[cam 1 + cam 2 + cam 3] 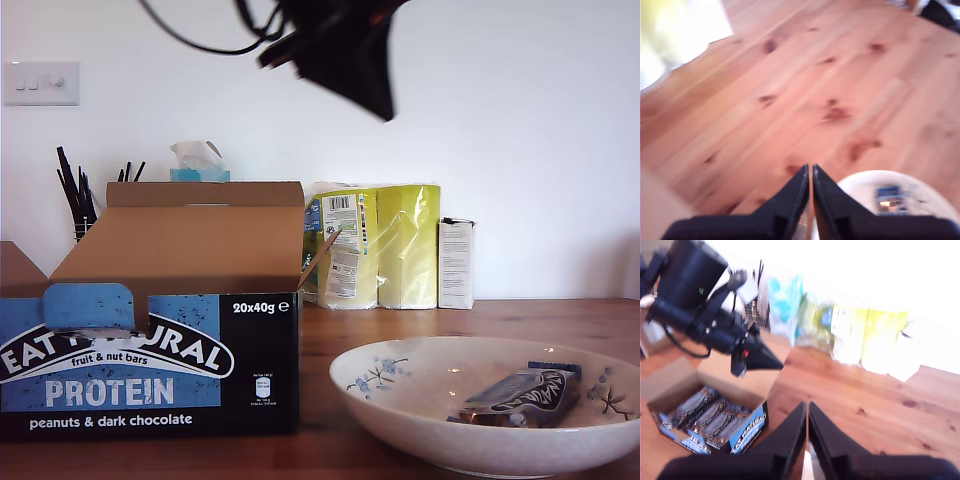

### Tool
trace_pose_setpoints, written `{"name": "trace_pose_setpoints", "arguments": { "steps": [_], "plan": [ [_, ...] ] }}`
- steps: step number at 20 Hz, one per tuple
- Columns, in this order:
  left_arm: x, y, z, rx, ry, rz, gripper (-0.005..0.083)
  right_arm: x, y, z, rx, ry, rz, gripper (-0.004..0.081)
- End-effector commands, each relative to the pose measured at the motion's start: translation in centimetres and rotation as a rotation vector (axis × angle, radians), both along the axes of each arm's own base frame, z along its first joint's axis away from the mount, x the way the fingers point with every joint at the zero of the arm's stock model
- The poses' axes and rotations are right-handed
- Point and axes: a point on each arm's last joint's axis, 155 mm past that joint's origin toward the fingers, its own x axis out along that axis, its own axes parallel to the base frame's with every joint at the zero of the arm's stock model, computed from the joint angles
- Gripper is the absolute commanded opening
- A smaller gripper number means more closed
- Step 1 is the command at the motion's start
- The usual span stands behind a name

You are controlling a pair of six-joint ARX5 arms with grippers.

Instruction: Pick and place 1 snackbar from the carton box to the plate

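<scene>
One bar delivered: the snackbar [522, 392] already lies inside the plate, so I judge the placing step done and the retreat in hand.
Surface [470, 322]: knotty pine boards carrying everything; bare wood fills most of the first wrist view.
Carton box [150, 345]: at the exterior view's left, flaps up; the second wrist view shows more dark-wrapped bars [707, 415] packed in rows inside.
Plate [400, 385]: at the exterior view's lower right, well apart from the box wall, with the bar resting toward its far-right side in that view.
Arm overhead [340, 50]: a dark, motion-blurred arm high at the exterior view's top centre; I cannot say for certain which arm it is.
My first end effector [809, 172]: clenched, tips nearly touching, nothing between them, above the surface just beside the plate's rim [865, 177].
My second end effector [806, 410]: likewise clenched and empty, raised, looking toward the box and another arm [705, 315].
Next move, as a judgement: only one bar is asked for, so both arms need merely pull clear without nudging plate or flaps.
</scene>
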Motion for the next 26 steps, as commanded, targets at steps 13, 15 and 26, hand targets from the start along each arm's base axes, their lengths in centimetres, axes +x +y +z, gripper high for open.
{"name": "trace_pose_setpoints", "arguments": {
  "steps": [13,15,26],
  "plan": [
    [0.2,17.5,-1.3,-0.076,-0.093,0.29,-0.002,7.6,-2.8,-5.9,0.035,-0.03,-0.237,-0.0013],
    [-0.3,20.2,-1.1,-0.103,-0.129,0.341,-0.002,7.8,-3.9,-6.3,0.026,-0.015,-0.262,-0.0013],
    [-8.0,29.2,-1.0,-0.217,-0.351,0.523,-0.002,5.7,-4.1,-8.7,0.093,0.0,-0.225,-0.0013]
  ]
}}
